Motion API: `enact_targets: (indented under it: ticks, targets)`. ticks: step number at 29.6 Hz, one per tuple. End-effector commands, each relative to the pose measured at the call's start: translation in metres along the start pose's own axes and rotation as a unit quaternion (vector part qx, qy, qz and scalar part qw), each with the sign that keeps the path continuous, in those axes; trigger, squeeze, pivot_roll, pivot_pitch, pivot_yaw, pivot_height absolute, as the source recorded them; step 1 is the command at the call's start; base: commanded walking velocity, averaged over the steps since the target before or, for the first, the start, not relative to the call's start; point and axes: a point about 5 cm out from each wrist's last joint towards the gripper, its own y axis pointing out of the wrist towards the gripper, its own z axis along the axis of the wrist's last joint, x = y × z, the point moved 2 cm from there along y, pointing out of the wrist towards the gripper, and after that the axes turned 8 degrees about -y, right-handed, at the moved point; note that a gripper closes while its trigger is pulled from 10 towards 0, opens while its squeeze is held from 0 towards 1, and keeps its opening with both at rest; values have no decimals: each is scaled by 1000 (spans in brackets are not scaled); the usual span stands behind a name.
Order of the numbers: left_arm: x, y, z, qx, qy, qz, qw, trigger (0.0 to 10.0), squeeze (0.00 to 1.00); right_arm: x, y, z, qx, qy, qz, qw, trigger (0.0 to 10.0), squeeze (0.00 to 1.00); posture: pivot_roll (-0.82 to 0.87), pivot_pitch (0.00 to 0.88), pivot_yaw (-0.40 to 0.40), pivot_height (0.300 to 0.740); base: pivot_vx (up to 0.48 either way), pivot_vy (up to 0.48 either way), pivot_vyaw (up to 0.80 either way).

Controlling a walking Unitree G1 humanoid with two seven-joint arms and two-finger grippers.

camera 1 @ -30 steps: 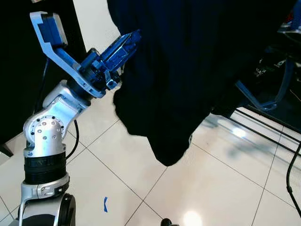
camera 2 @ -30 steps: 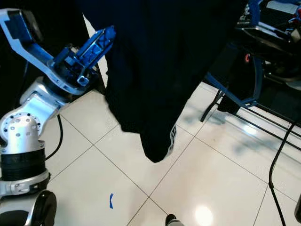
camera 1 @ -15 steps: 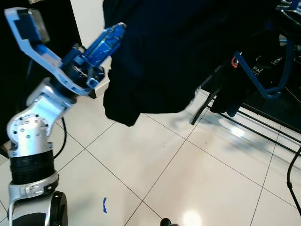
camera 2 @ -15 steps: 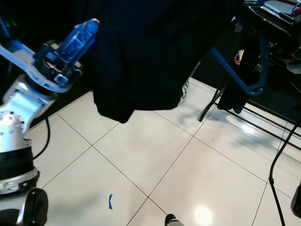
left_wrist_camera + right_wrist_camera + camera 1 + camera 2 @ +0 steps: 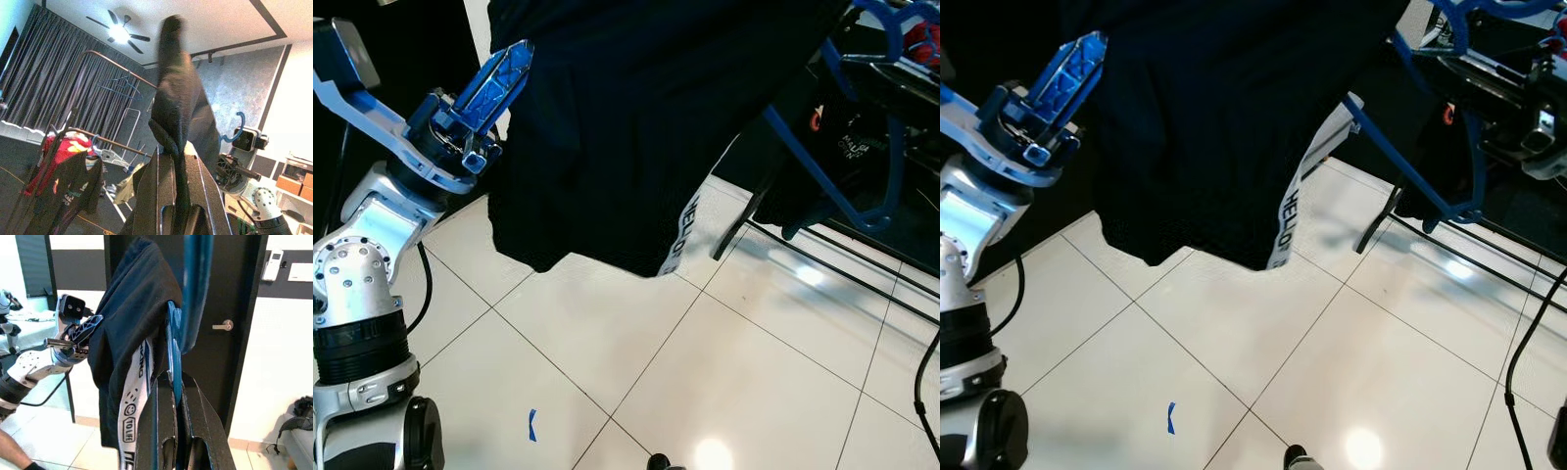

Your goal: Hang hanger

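A black garment (image 5: pixel 636 127) with a white lettered stripe hangs above the tiled floor (image 5: pixel 705 372), draped over a blue hanger (image 5: pixel 195 289). At the garment's left edge, the left gripper (image 5: pixel 177 161) has its jaws pinched on a fold of the cloth. At the garment's right, the right gripper (image 5: pixel 175 401) has its jaws clamped on the hanger. A clothes rack (image 5: pixel 862 127) stands right of the garment.

A home room: glossy white floor tiles (image 5: pixel 724 392), dark curtains (image 5: pixel 44 88), ceiling fan (image 5: pixel 117 33), clothes rack (image 5: pixel 93 142), door (image 5: pixel 230 333).
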Motion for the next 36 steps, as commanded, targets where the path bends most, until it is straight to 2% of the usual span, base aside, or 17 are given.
enact_targets:
  ticks: [1,9,11,12,13,14,15,16,17,18,19,20,28,32,33,35,36]
  targets:
    - [-1,-5,2,1,-2,1,1000,0,0,-2,-1,7,12,-11,1,1000,10000,0,-24,169,-12,740,0,0,0]
    - [-9,-11,-27,-49,-26,14,998,0,0,-2,-1,12,38,-9,-1,999,10000,0,-27,167,-7,740,0,0,0]
    - [-9,-11,-27,-49,-26,14,998,0,0,-2,-1,12,38,-9,-1,999,10000,0,-27,167,-7,740,0,0,0]
    - [-6,-13,-45,-94,-25,5,995,1529,0,-2,0,9,31,-7,-1,1000,10000,0,-27,167,-7,740,0,0,0]
    - [-6,-13,-45,-94,-25,5,995,1529,0,-2,0,9,31,-7,-1,1000,10000,0,-27,167,-7,740,0,0,0]
    - [-1,-15,-59,-135,-24,-6,991,10000,0,-2,2,5,23,-6,0,1000,10000,0,-26,170,-8,740,0,0,0]
    - [3,-18,-72,-168,-22,-15,985,10000,0,-3,3,1,13,-4,1,1000,10000,0,-26,170,-8,740,0,0,0]
    - [3,-18,-72,-168,-22,-15,985,10000,0,-3,3,1,13,-4,1,1000,10000,0,-26,170,-8,740,0,0,0]
    - [5,-19,-80,-191,-15,-18,981,10000,667,-3,4,-4,1,-5,2,1000,10000,0,-24,172,-9,740,0,0,0]
    - [5,-20,-83,-198,-13,-17,980,10000,914,-4,5,-7,-9,-5,4,1000,10000,0,-24,173,-10,740,0,0,0]
    - [5,-20,-83,-198,-13,-17,980,10000,914,-4,5,-7,-9,-5,4,1000,10000,0,-24,173,-10,740,0,0,0]
    - [5,-20,-83,-202,-9,-17,979,10000,1000,-5,6,-11,-18,-5,7,1000,10000,0,-24,173,-10,740,0,0,0]
    - [6,-23,-80,-217,4,-26,976,10000,1000,-6,6,-16,-34,-5,11,999,10000,0,-25,174,-11,740,0,0,0]
    - [8,-31,-73,-255,32,-41,965,10000,1000,-6,5,-20,-49,-8,15,999,10000,0,-25,175,-10,740,0,0,0]
    - [6,-31,-59,-268,71,-40,960,10000,1000,-8,2,-25,-69,-9,23,997,10000,0,-19,178,-9,740,0,0,0]
    - [6,-31,-59,-268,71,-40,960,10000,1000,-8,2,-25,-69,-9,23,997,10000,0,-19,178,-9,740,0,0,0]
    - [5,-22,-40,-264,125,-37,956,10000,1000,-12,0,-35,-98,-9,38,994,10000,0,-19,178,-9,740,0,0,0]
